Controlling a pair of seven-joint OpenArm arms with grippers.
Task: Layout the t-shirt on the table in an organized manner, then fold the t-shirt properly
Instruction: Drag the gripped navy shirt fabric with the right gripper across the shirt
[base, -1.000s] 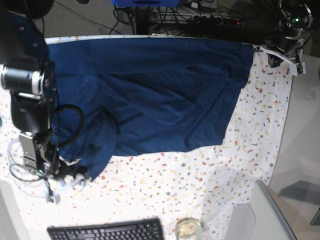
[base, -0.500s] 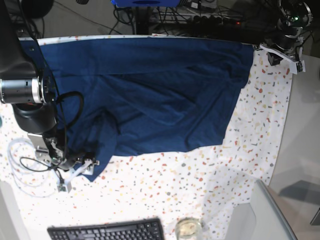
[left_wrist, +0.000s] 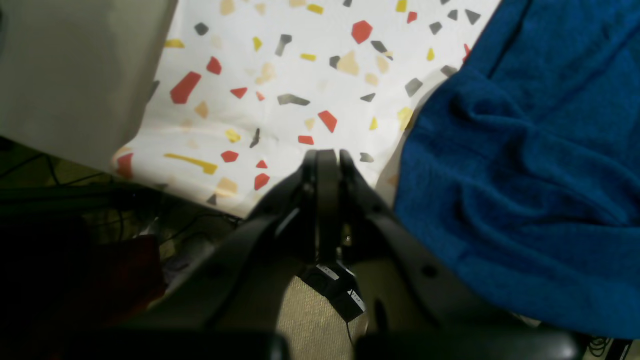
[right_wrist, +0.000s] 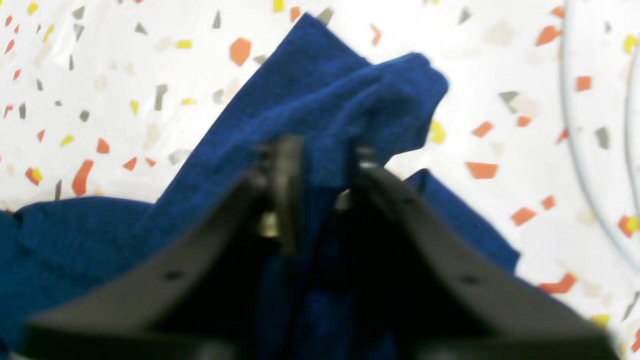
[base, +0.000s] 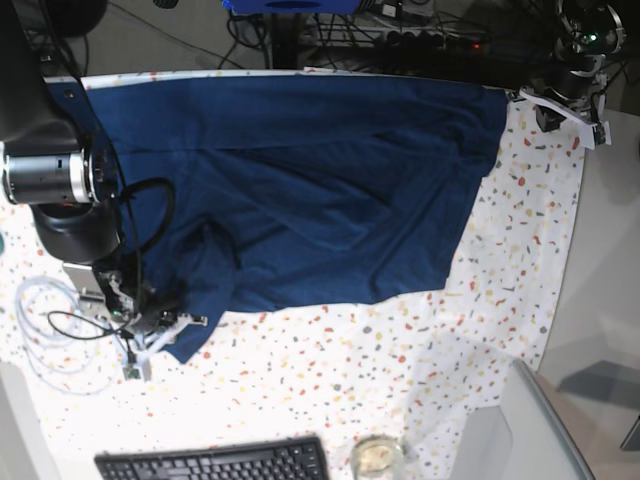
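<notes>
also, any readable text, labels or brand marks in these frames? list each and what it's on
None can be read.
Small white-printed tag below the shut left gripper: marks present, too small and blurred to read.
Keyboard key legends in the base view: too small to read.
The t-shirt is plain, with no print; the table cloth carries only coloured flecks.

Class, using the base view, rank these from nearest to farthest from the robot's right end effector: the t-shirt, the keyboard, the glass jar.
Measured from the right end effector:
1. T-shirt: its corner is pinched in the end effector.
2. Keyboard: below, at the bottom edge.
3. Glass jar: bottom edge, beyond the keyboard's far end.
</notes>
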